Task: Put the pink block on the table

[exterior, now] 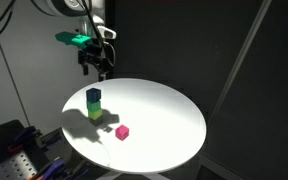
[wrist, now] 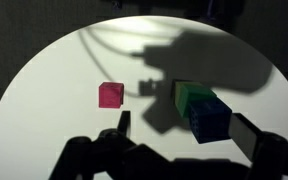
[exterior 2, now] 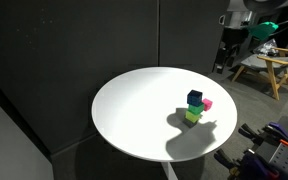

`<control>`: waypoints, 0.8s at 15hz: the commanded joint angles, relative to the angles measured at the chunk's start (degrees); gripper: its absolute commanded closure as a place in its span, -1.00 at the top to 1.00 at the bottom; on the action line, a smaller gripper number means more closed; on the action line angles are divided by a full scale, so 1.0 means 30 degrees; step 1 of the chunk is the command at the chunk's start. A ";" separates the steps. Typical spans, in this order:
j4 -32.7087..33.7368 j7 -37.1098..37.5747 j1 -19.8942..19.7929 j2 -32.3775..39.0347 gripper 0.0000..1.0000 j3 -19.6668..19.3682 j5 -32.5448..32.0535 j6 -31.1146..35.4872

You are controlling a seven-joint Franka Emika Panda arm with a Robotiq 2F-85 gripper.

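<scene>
The pink block (exterior: 122, 132) lies alone on the round white table (exterior: 164, 110), close to a small stack: a blue cube (exterior: 93, 96) on top of a green cube on a yellow-green cube (exterior: 94, 112). In an exterior view the pink block (exterior 2: 207, 104) sits just beside the stack (exterior 2: 194, 106). My gripper (exterior: 100, 66) hangs high above the table's far edge, open and empty. In the wrist view its fingers (wrist: 184, 130) are spread wide, with the pink block (wrist: 110, 95) to the left and the blue cube (wrist: 210, 117) between the fingers but far below.
Dark panels stand behind the table. A wooden frame (exterior 2: 266, 66) stands beyond the table in an exterior view. Equipment (exterior: 14, 150) sits near the table's edge. The arm casts a big shadow across the table top (wrist: 184, 60).
</scene>
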 commanded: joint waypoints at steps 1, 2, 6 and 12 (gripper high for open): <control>-0.0475 -0.0526 0.0136 -0.1257 1.00 0.0028 0.0304 -0.0705; -0.0493 -0.0496 0.0142 -0.1402 1.00 0.0045 0.0308 -0.0870; -0.0510 -0.0323 0.0168 -0.1967 1.00 0.0053 0.0359 -0.1508; -0.0529 0.0111 0.0108 -0.2730 1.00 0.0120 0.0359 -0.2553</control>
